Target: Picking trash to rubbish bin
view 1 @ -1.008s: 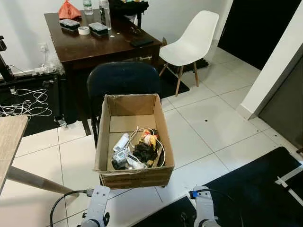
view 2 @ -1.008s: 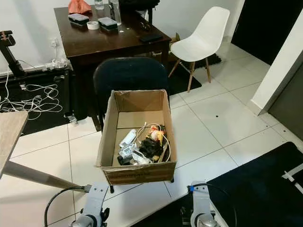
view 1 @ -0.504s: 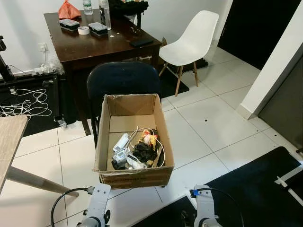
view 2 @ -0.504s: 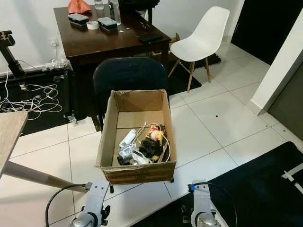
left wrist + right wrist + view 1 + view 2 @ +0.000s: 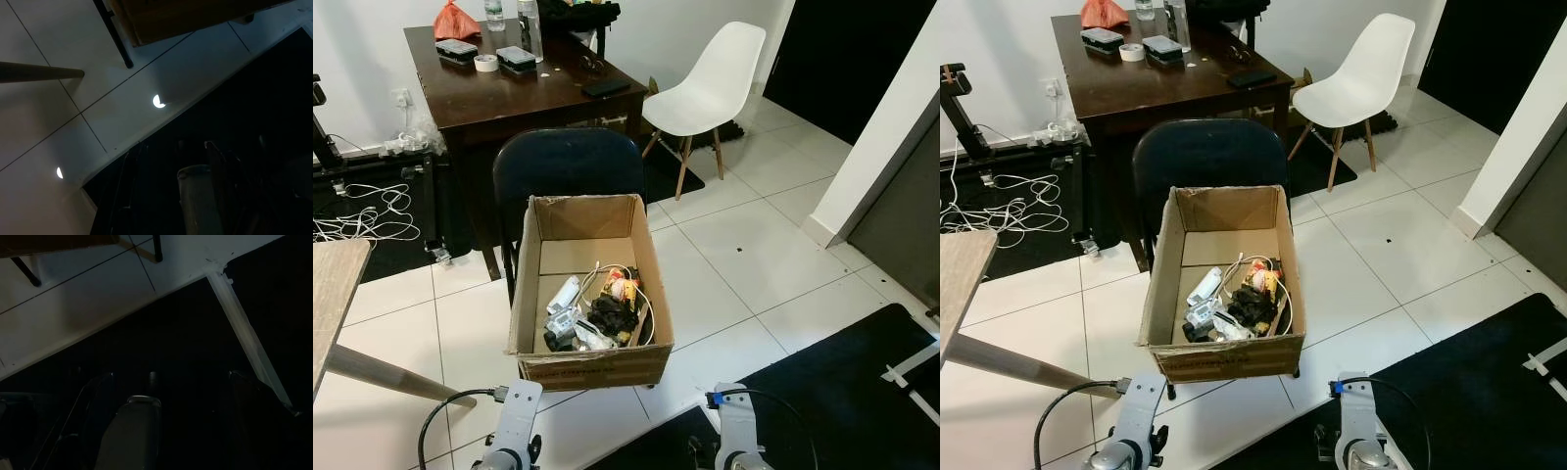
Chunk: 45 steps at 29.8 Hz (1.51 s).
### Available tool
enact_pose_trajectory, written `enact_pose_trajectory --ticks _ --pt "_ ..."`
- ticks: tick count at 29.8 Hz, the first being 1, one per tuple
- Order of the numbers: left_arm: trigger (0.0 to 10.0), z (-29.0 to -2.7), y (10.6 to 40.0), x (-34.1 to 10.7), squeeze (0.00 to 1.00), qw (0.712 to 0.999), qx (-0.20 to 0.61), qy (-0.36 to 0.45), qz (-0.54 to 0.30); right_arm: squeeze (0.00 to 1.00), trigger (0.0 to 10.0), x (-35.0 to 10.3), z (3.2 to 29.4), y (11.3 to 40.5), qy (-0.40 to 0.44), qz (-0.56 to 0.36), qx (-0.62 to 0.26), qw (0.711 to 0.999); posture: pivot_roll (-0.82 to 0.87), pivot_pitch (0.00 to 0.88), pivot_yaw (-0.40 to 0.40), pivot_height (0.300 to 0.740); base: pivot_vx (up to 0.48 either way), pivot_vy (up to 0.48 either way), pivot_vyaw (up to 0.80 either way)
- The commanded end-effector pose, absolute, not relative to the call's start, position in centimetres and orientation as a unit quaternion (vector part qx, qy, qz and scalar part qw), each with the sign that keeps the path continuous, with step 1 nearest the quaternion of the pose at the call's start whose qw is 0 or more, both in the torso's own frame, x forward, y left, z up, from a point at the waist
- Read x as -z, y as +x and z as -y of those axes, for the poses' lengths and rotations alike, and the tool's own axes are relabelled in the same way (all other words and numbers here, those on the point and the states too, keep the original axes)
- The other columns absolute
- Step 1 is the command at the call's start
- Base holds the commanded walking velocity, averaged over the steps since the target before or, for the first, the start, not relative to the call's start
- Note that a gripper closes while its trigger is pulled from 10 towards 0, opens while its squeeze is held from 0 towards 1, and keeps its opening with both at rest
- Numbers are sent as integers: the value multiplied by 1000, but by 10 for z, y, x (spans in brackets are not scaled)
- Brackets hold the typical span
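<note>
An open cardboard box (image 5: pixel 592 367) rests on a dark blue chair (image 5: pixel 563 162) straight ahead of me. A heap of trash (image 5: pixel 597 315) lies in its near half: a white bottle, black crumpled stuff, a white cable and an orange wrapper. Both silver arms hang low in front of the box, the left arm (image 5: pixel 514 431) and the right arm (image 5: pixel 736 431). In the dark left wrist view my left gripper (image 5: pixel 172 146) hangs over the edge of a black mat, fingers apart and holding nothing. My right gripper (image 5: pixel 169 376) hangs over the mat too, fingers apart.
A dark wooden desk (image 5: pixel 509 93) with small items stands behind the chair. A white chair (image 5: pixel 710 83) is at the back right. Cables (image 5: pixel 362 211) lie on the floor at left, beside a light wooden table (image 5: pixel 333 294). A black mat (image 5: pixel 842 392) covers the near right floor.
</note>
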<state>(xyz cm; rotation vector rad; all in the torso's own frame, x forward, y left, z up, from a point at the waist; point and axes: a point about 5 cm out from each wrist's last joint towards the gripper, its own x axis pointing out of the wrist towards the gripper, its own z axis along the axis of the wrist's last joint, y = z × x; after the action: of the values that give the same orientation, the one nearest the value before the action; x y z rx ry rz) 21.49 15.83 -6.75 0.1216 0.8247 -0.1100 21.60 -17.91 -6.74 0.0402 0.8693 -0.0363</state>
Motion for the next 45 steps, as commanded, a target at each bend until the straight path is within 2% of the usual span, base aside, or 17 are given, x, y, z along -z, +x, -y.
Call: enact_pose_trajectory --ticks 1,26,45 --pt "10000 -158 210 71 0 907 57 62 -414 0 10000 70 179 213 27 -427 23 903 78 63 -2 740 0 0 0" --pt "10000 -156 207 73 0 904 61 64 -418 0 10000 72 182 209 28 -435 26 900 81 64 -2 740 0 0 0" --pt "10000 -146 214 69 0 908 70 56 -410 0 10000 66 190 217 50 -421 50 904 60 62 2 740 0 0 0"
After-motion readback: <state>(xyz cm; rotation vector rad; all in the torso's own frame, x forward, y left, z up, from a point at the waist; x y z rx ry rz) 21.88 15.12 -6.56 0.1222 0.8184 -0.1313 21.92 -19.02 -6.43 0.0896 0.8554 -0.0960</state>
